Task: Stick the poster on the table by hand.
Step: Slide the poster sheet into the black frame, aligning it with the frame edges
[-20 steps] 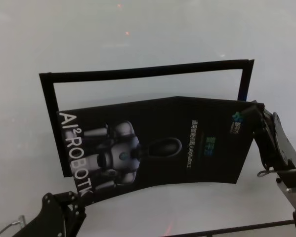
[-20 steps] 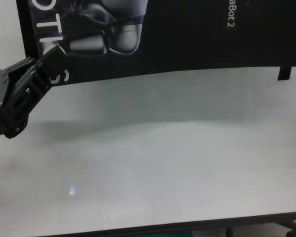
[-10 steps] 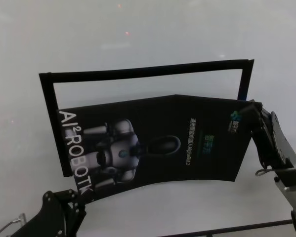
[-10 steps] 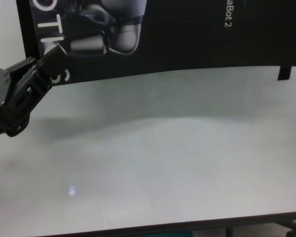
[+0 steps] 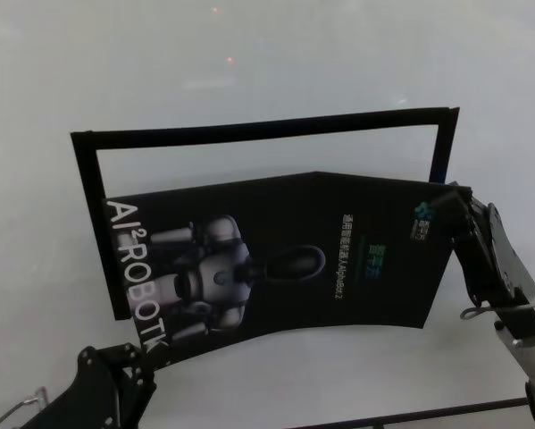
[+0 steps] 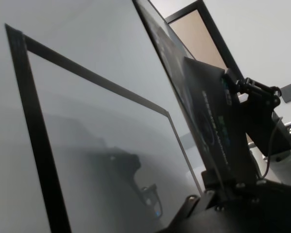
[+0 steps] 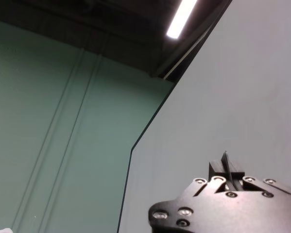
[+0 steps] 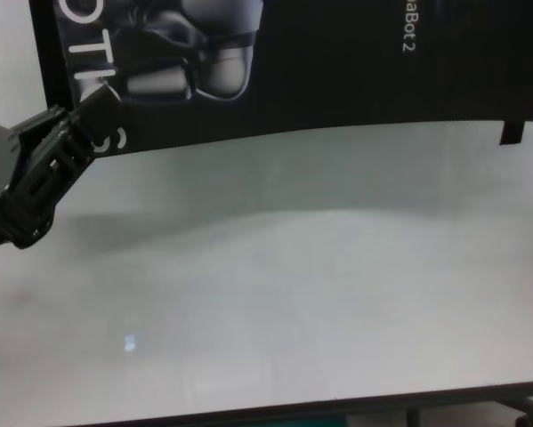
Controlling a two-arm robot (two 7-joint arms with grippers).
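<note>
The poster (image 5: 294, 259), a black sheet with a grey-white robot and white letters, hangs bowed just above the white table (image 5: 249, 54). My left gripper (image 5: 145, 355) is shut on its near left corner by the letters, as the chest view also shows for the left gripper (image 8: 70, 120) and the poster (image 8: 337, 62). At the far right corner, my right gripper (image 5: 453, 198) is shut on the sheet. In the right wrist view the right gripper (image 7: 226, 174) pinches the poster's thin edge (image 7: 226, 160). The left wrist view shows the poster (image 6: 203, 111) edge-on.
A black rectangular outline (image 5: 258, 130) lies flat on the table, partly under the poster; it also shows in the left wrist view (image 6: 38, 136). The table's near edge (image 8: 293, 411) runs along the bottom of the chest view.
The poster's right part and my right gripper have drifted slightly to the left. Both holds are unchanged.
</note>
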